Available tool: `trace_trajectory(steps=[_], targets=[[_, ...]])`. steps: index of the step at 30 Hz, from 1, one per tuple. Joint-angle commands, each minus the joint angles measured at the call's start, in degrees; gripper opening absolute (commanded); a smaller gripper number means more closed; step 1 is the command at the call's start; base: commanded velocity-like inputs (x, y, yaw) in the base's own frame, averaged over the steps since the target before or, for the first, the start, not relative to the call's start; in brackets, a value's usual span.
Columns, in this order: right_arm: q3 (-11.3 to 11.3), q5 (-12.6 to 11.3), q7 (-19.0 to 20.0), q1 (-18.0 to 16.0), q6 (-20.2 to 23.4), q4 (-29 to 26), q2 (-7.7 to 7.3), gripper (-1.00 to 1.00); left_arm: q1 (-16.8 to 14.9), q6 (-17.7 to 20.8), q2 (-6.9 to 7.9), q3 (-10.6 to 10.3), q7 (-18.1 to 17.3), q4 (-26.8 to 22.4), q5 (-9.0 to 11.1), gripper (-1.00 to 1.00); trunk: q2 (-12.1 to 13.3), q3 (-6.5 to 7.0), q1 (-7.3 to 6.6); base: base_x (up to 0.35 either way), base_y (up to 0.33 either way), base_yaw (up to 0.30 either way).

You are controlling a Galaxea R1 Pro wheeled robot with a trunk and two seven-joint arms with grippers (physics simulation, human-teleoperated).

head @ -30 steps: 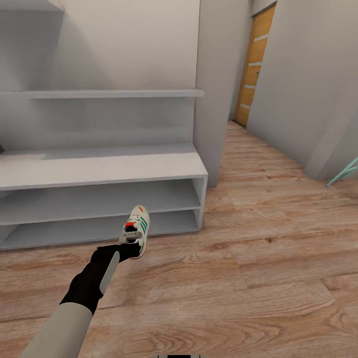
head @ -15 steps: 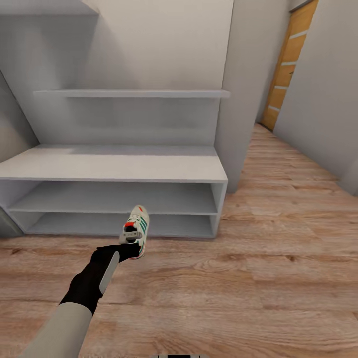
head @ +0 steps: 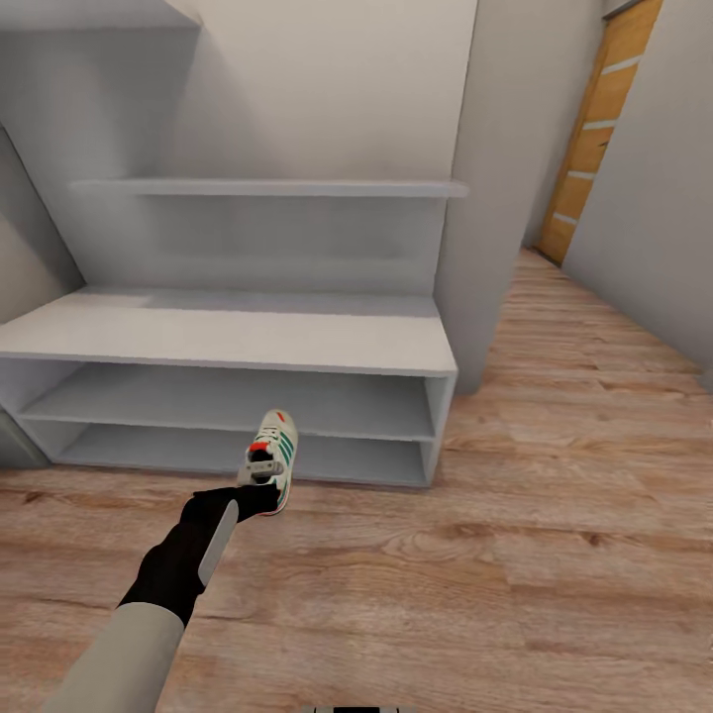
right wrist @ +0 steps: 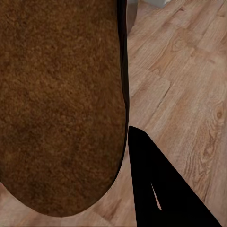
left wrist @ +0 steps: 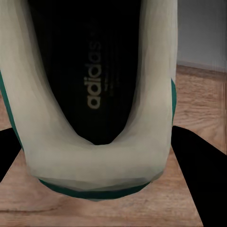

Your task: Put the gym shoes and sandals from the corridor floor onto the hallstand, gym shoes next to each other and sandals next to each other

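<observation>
One gym shoe [head: 273, 452], white with green stripes and a red tongue patch, hangs heel-first in my left gripper [head: 258, 489], which is shut on its heel above the corridor floor [head: 515, 564]. The left wrist view looks into the shoe's dark opening [left wrist: 94, 90], with black fingers [left wrist: 201, 172] on either side. The shoe is just in front of the hallstand [head: 228, 339], level with its lower shelves. In the right wrist view a brown sandal [right wrist: 56, 104] sits close against a black finger [right wrist: 158, 194]; my right gripper is shut on it.
The hallstand's bench top and both open compartments [head: 238, 401] hold nothing. A grey wall pillar [head: 485, 198] stands at its right end. Beyond it the corridor runs to an orange wooden door [head: 604, 129]. Open plank floor lies to the right.
The whole view has swung, so the hallstand now sits further right in the picture and its left end shows. The left arm and shoe keep their place in the picture.
</observation>
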Motion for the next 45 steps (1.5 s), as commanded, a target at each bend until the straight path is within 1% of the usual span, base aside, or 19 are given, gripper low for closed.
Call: trace_trajectory(steps=[1,12,23,26,28,33,40,45], targets=[[-0.07,-0.49,-0.23,-0.04,0.27,-0.02,0.00,-1.00,-0.03,0.31,0.00,0.01,0.05,-0.08,0.32,-1.00,-0.02,-0.05,-0.01,0.033,-0.288,0.000],[-0.08,-0.48,-0.23,-0.04,0.24,-0.02,0.00,-1.00,-0.03,0.31,0.00,0.09,0.05,-0.08,0.32,-1.00,-0.02,-0.05,-0.01,0.022,-0.293,0.000],[-0.07,-0.49,-0.23,-0.04,0.25,-0.02,0.00,-1.00,-0.02,0.31,0.05,0.09,0.05,-0.08,0.34,-1.00,-0.02,-0.05,-0.01,0.230,-0.267,0.000],[-0.07,-0.01,-0.23,-0.04,0.26,-0.02,0.00,-1.00,-0.01,0.31,0.03,0.09,0.05,-0.08,0.33,-1.00,-0.02,-0.05,-0.01,0.285,-0.224,0.000],[-0.08,1.01,-0.23,-0.04,0.27,-0.02,0.05,-1.00,-0.02,0.31,0.01,0.09,0.05,-0.08,0.32,-1.00,-0.02,-0.05,-0.01,0.302,-0.187,0.000],[-0.10,2.56,-0.23,-0.04,0.28,-0.02,0.16,-1.00,-0.03,0.31,0.07,0.09,0.05,-0.08,0.34,-1.00,-0.02,-0.05,-0.01,0.329,-0.087,0.000],[-0.13,2.76,-0.23,-0.04,0.28,-0.02,0.19,-1.00,-0.03,0.31,0.08,0.11,0.05,-0.08,0.37,-1.00,-0.02,-0.05,-0.01,0.344,-0.007,0.000],[-0.11,2.76,-0.23,-0.04,0.28,-0.02,0.20,-1.00,-0.03,0.31,0.08,0.10,0.05,-0.08,0.34,-1.00,-0.02,-0.05,-0.01,0.131,0.000,0.000]])
